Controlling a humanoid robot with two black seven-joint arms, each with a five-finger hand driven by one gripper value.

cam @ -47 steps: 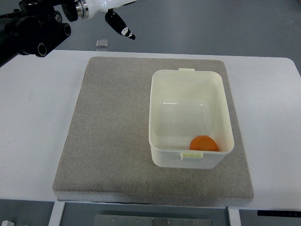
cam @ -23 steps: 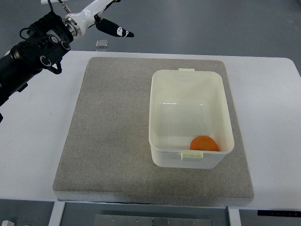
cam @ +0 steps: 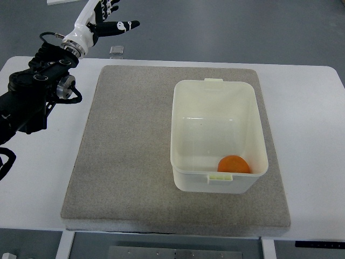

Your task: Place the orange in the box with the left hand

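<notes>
Orange [cam: 234,164] is seen inside the cream box [cam: 180,116], at its near right corner, against the front wall. Box is set on the grey mat [cam: 129,151] on the white bench [cam: 32,189]. Left hand [cam: 105,16] is held at top left, well apart from the box, fingers spread, nothing grasped.

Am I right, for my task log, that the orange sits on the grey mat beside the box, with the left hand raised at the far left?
Not quite. The top view shows the orange inside the box, in its near right corner, not on the mat. The left hand is indeed raised at the far left.
</notes>
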